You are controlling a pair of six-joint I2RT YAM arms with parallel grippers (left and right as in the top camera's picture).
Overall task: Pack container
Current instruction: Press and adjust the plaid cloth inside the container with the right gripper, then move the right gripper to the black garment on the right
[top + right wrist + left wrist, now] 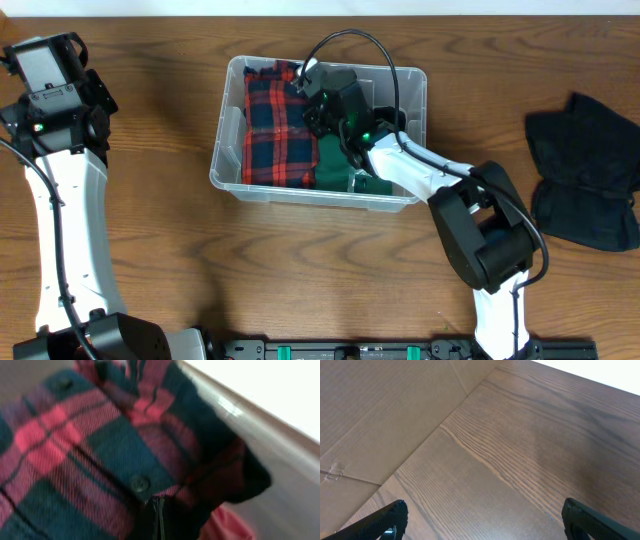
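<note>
The clear plastic container [226,150] stands in the middle of the table. A red and blue plaid shirt [275,130] lies in its left half, and a green garment [333,160] lies beside it. My right gripper [306,84] reaches into the far side of the container and is shut on a fold of the plaid shirt [85,460], with its fingertips [158,517] pressed together in the cloth. The container wall [280,465] shows just behind. My left gripper [45,62] is at the far left corner, open and empty [482,525] above bare wood.
A black garment [585,170] lies crumpled on the table at the right. A brown cardboard surface [380,415] stands beyond the table's edge in the left wrist view. The right arm's cable [350,45] loops over the container.
</note>
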